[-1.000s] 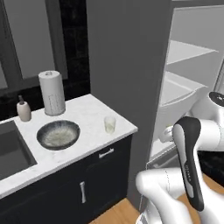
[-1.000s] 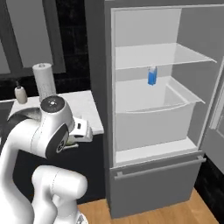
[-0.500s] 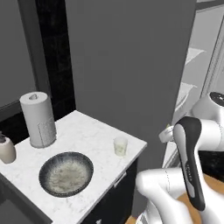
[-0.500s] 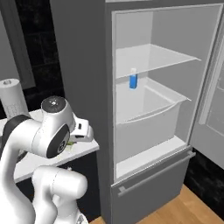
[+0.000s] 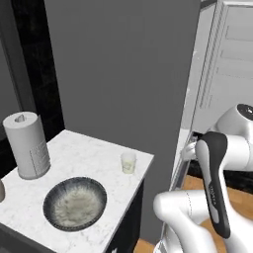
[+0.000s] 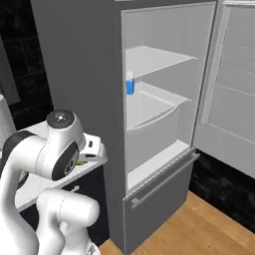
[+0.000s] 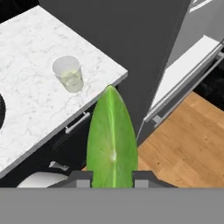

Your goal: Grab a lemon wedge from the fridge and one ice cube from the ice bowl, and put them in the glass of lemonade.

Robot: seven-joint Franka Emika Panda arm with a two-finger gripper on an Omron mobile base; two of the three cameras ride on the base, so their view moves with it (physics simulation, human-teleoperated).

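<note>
My gripper (image 7: 112,178) is pinched on the small bright green lemon wedge (image 7: 111,140). I judge the fridge fetch done. Next I must carry it to the small clear glass of pale lemonade (image 7: 68,73) at ten o'clock.

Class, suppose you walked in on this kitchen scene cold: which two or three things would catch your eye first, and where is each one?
First, the bright green lemon wedge clamped in the gripper, filling the lower middle of the hand view. Next, the fridge standing wide open in the right base view, white inside, with a small blue bottle on a shelf. Then the glass of lemonade near the marble counter's corner, beside the ice bowl.
</note>
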